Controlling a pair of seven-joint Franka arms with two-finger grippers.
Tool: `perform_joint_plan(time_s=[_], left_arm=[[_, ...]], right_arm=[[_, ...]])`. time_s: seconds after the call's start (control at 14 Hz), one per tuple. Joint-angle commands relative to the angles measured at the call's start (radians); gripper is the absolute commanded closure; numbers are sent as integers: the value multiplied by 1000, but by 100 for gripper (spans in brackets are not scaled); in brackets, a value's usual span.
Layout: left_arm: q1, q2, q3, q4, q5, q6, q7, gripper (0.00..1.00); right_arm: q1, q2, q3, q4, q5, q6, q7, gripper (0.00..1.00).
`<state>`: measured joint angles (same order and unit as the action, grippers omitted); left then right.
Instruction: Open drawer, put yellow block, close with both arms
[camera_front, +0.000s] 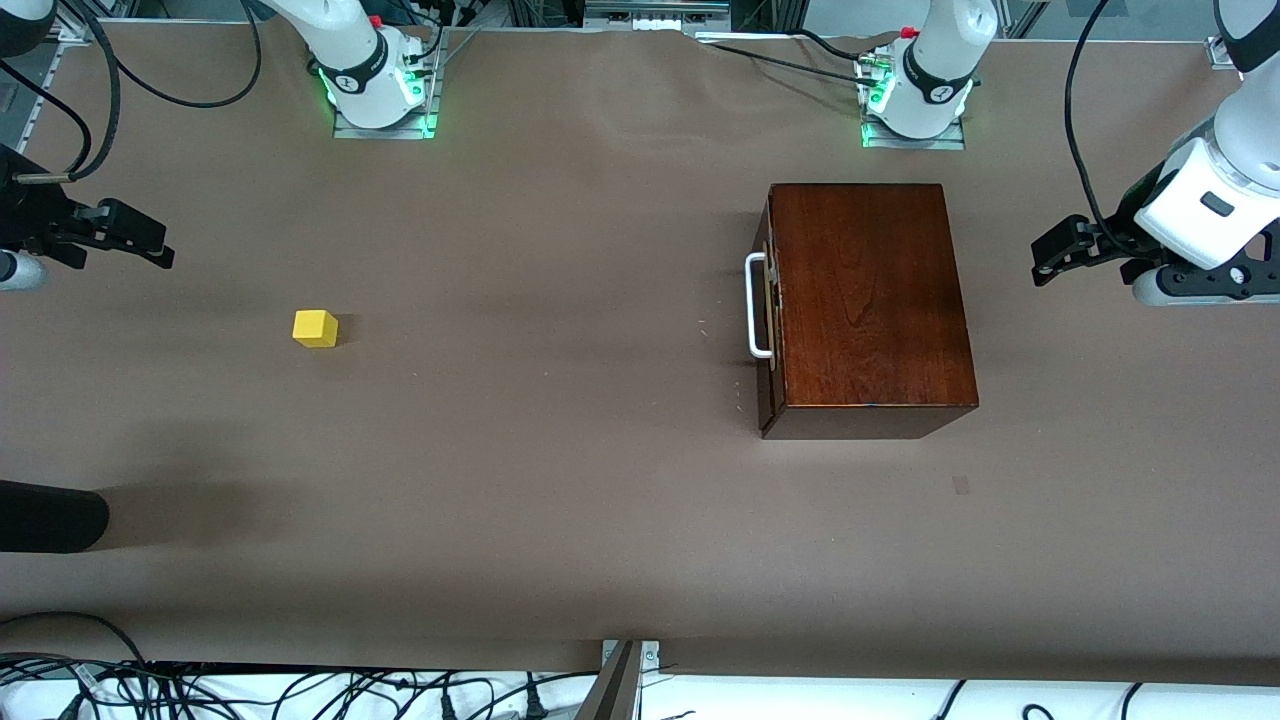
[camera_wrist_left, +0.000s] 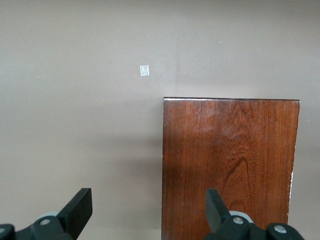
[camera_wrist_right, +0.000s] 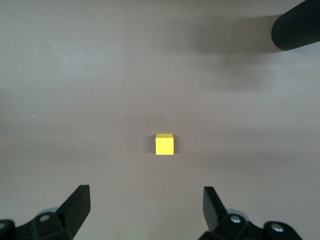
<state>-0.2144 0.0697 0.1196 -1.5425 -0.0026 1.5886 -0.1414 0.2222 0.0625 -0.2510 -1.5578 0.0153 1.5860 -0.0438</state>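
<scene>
So basically nothing's done yet on this one, as far as we can tell. The big brown table (camera_front: 600, 500) has the wooden box (camera_front: 865, 300) sitting toward the left arm's end, and the drawer (camera_front: 768, 315) is fully shut, its white handle (camera_front: 756, 305) facing the middle of the table. So opening it, dropping the block in and pushing it closed with both arms are all still to come.

We've got the left arm (camera_front: 1215, 190) hanging out at its own end of the table, with its claw, the left gripper (camera_wrist_left: 145, 207), up over the edge of the box top and the bare table beside it. Fingers spread wide, holding nothing, touching nothing.

The right gripper (camera_wrist_right: 145, 207) is the same deal at the right arm's end: wide open, empty, up in the air with the yellow block (camera_wrist_right: 164, 144) on the table below and between its fingers in the wrist view.

The block sits on the bare table, well apart from the box. We'd guess the handle gets grabbed first.
</scene>
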Motion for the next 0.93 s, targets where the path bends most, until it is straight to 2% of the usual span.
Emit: perform_joint_plan(time_s=[0.0,0.86], left_arm=[[9,-30,-9,-29,27,1,19,0],[6,-8,-8,2,26,-1,-9,0]], right_arm=[[-9,-1,6,5,-15,-12,1,0],[-9,7,6,-2,-12,-12,-1,0]])
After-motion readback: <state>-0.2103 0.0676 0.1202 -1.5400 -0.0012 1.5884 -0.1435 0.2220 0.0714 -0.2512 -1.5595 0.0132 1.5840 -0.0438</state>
